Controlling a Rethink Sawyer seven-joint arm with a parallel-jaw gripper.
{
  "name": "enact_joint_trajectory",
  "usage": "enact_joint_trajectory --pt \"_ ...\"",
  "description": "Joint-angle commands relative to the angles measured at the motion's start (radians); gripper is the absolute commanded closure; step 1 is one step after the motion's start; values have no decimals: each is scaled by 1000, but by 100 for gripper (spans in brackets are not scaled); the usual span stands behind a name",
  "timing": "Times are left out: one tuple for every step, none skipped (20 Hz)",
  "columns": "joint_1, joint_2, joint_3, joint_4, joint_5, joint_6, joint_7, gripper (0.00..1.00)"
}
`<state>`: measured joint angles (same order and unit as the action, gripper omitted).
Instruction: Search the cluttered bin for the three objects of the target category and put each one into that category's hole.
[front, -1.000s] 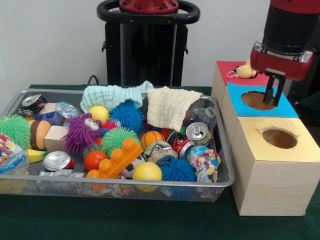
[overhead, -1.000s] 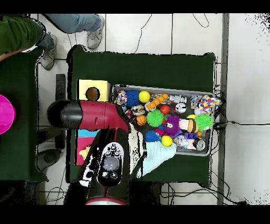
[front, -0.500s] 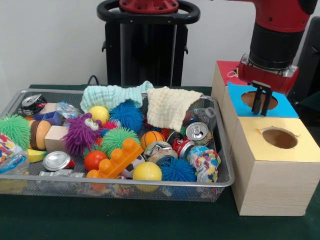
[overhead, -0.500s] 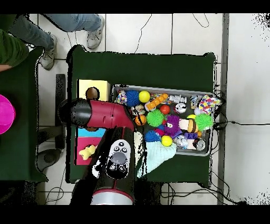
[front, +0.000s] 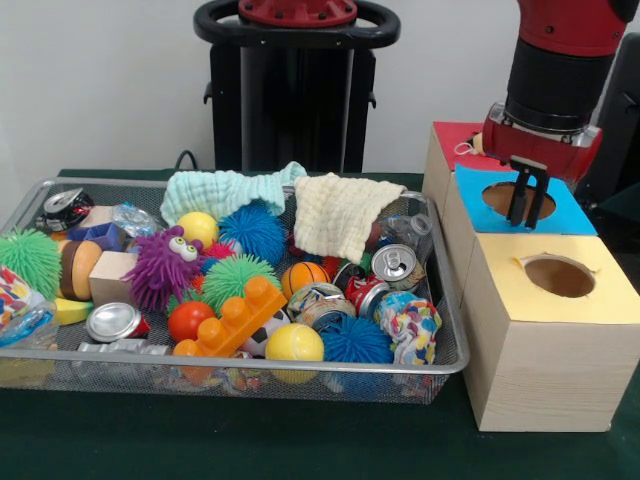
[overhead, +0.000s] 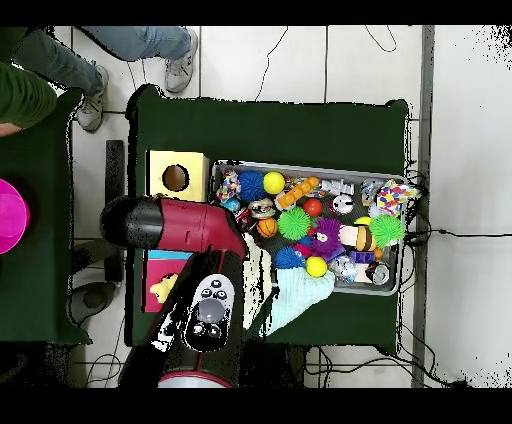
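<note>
While I hold arm here, gripper hangs over blue box's hole, fingers narrow, gripping nothing. Yellow toy sits on red box. Wire bin crammed with balls, cans, cloths.

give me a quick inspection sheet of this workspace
surface: green table, bare at the near edge
job's things: mesh bin full; three boxes with holes, yellow, blue, red; a yellow toy lies on the red top
clutter: cans, spiky balls, cloths, orange brick
grippers: end effector over the blue hole, fingers close together, holding nothing seen
cables: wires on the floor
surroundings: person at the overhead view's corner
</note>
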<state>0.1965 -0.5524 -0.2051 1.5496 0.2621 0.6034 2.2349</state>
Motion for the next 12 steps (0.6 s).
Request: enact_joint_trajectory --pt "27 53 25 77 64 6 277 100" --pt "12 50 42 87 77 -9 267 100" --pt "26 46 51 102 88 -25 276 100" --pt "27 44 63 114 98 -50 274 100" --pt "22 44 69 122 103 -67 267 100" --pt "14 51 66 114 95 -65 247 100" --pt "7 56 66 114 91 -85 232 100" --pt "1 61 66 114 87 -105 216 100" --pt "-7 67 67 109 83 -120 202 100" --pt "-27 68 84 122 86 -160 186 100" --pt "-27 74 75 115 77 -180 181 100" --pt "-11 85 47 95 63 -180 189 100"
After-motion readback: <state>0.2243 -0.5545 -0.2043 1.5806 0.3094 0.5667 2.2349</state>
